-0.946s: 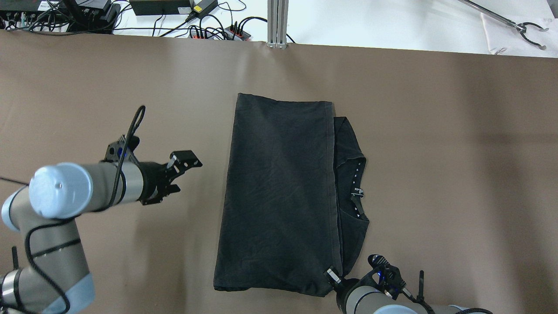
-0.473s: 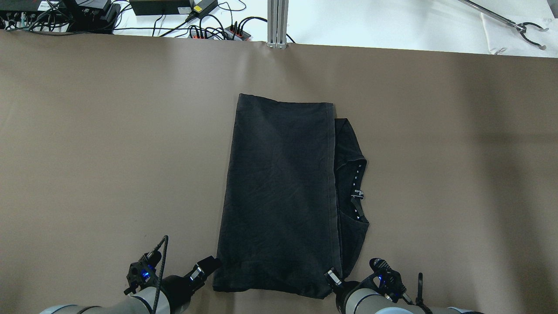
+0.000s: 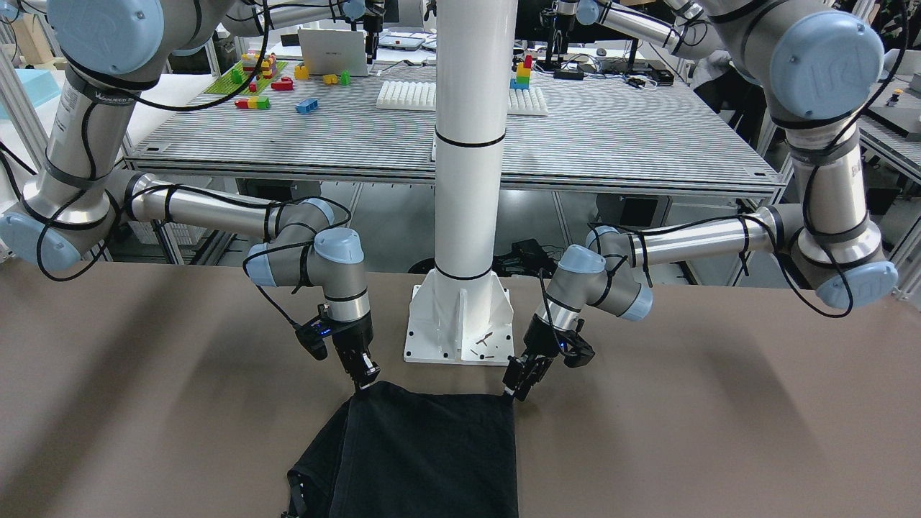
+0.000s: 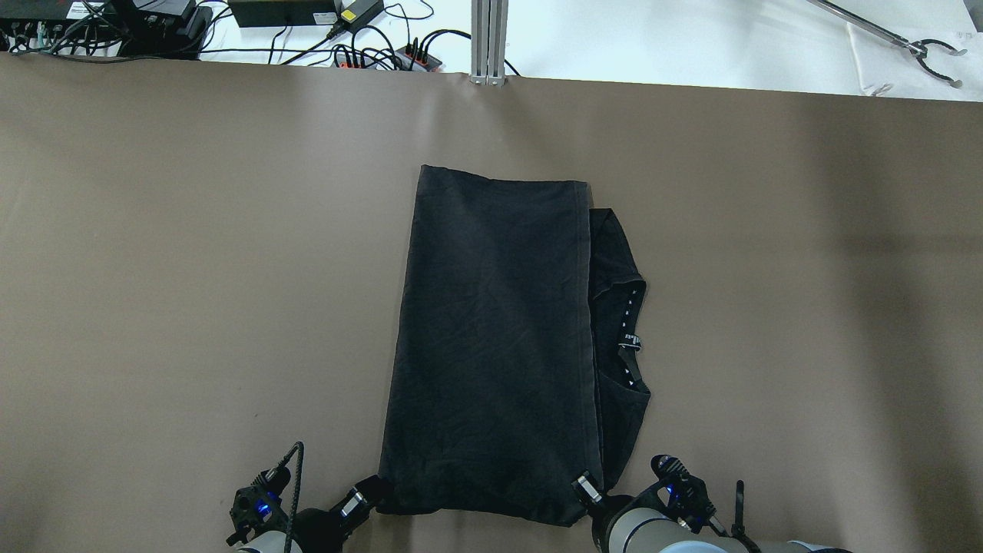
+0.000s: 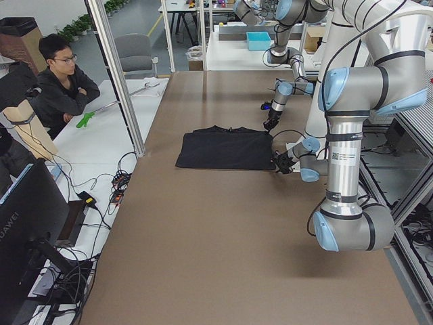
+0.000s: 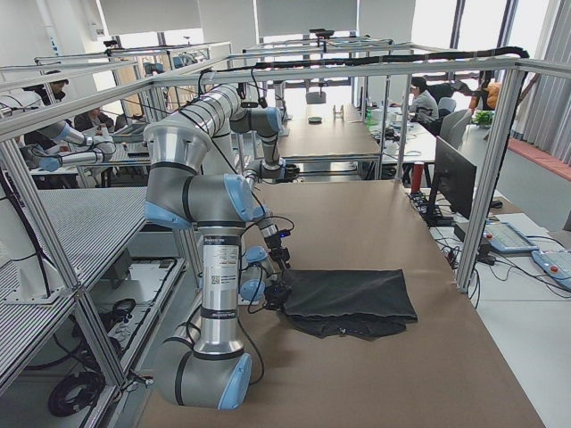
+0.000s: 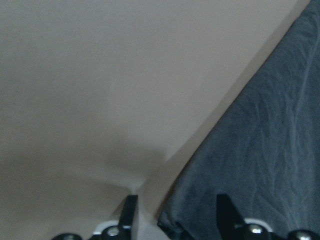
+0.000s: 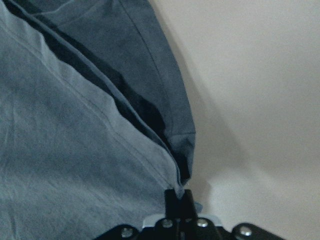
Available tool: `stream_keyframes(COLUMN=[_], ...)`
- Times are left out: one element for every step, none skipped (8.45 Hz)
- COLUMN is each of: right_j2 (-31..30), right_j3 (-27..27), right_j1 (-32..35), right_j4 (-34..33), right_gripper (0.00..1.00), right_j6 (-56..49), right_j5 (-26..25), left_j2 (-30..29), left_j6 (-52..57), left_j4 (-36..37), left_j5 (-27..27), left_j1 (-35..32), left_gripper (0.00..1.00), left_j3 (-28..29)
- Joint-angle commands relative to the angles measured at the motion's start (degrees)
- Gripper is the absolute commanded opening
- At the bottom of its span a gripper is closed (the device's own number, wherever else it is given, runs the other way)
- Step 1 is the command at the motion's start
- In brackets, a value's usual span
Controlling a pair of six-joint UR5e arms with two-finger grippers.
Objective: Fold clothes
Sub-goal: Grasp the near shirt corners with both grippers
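Overhead exterior view, reading across: the left gripper [image 4: 370,490] sits low at the near-left corner of the black garment [image 4: 491,346]. Its wrist camera shows the two fingers spread, one over the bare brown table [image 4: 192,269] and the other over the cloth. The corner's edge lies between them, not pinched. From those fingers the garment stretches away across the table as a long, flat, folded panel, lightly creased, with a hemmed edge running down its right side. Past that hem a second layer pokes out, showing the neckline [image 4: 631,338] with a small label. At the near-right corner the right gripper [image 4: 587,487] has its fingers pressed together on the cloth, nipping the hem corner right at the fingertips.
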Motion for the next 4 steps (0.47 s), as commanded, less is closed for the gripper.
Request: stream_keyframes(right_j2=[-0.1, 0.0, 0.0, 0.0], right_j3=[0.1, 0.1, 0.1, 0.2], right_j1=[0.0, -0.1, -0.1, -0.1], right_j4=[0.0, 0.0, 0.0, 0.0], right_gripper=[0.00, 0.00, 0.00, 0.00], right_j6=[0.1, 0.3, 0.3, 0.3], right_j5=[0.0, 0.0, 0.0, 0.0], left_j2=[-0.5, -1.3, -1.5, -1.7], left_j6=[-0.7, -0.7, -0.7, -0.7], left_j4=[-0.2, -0.2, -0.2, -0.2], left_j5=[0.0, 0.0, 0.0, -0.2], left_j1=[0.2, 0.2, 0.1, 0.1], left_gripper=[0.42, 0.33, 0.09, 0.00], left_j3=[1.2, 2.2, 2.0, 1.6])
